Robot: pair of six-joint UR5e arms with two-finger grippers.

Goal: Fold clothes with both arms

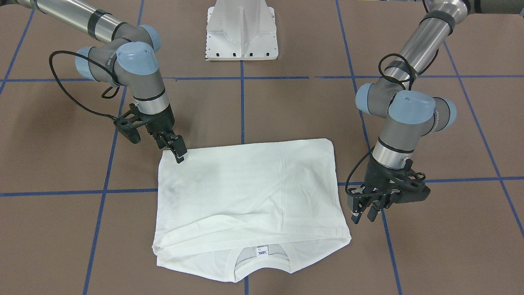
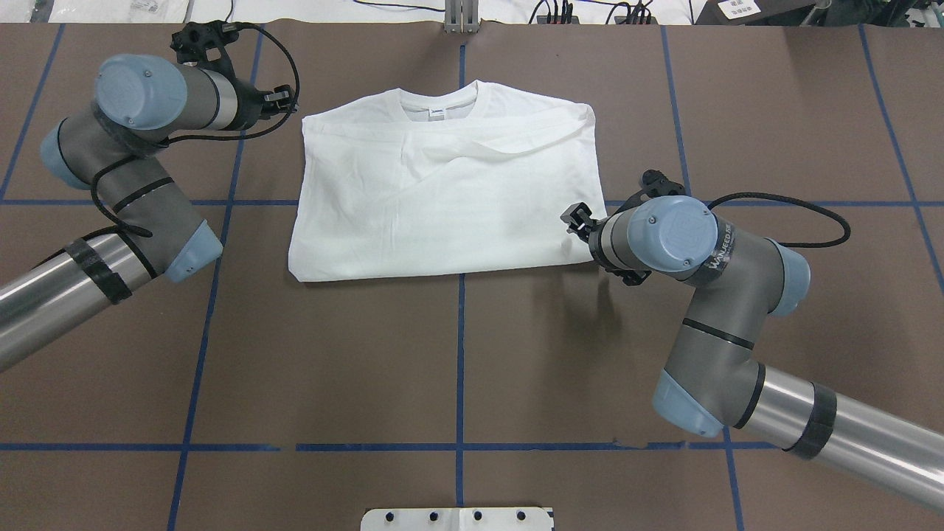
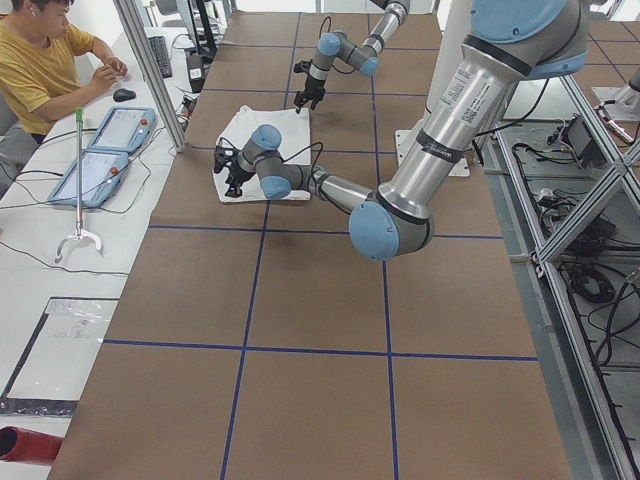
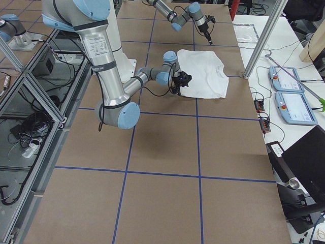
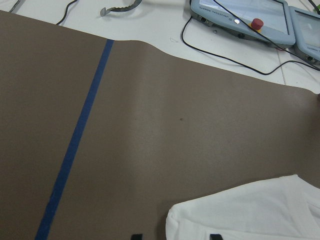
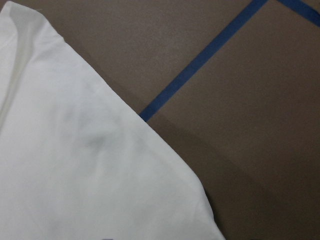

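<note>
The white T-shirt (image 1: 245,184) lies folded flat on the brown table, collar and label (image 1: 262,250) toward the operators' side; it also shows in the overhead view (image 2: 442,199). Printed text shows on my right arm. My left gripper (image 1: 363,211) is open and hovers just off the shirt's collar-side corner; its wrist view shows that corner (image 5: 250,215) between the fingertips (image 5: 215,236). My right gripper (image 1: 179,155) is at the shirt's near fold corner (image 6: 75,165), fingertips on or just above the cloth, and looks open. In the overhead view the left gripper (image 2: 284,99) and right gripper (image 2: 579,219) flank the shirt diagonally.
The white metal pedestal base (image 1: 241,37) stands at the robot's side of the table. Blue tape lines (image 1: 241,106) grid the table. Beyond the far edge are teach pendants (image 5: 240,17) and a seated operator (image 3: 40,60).
</note>
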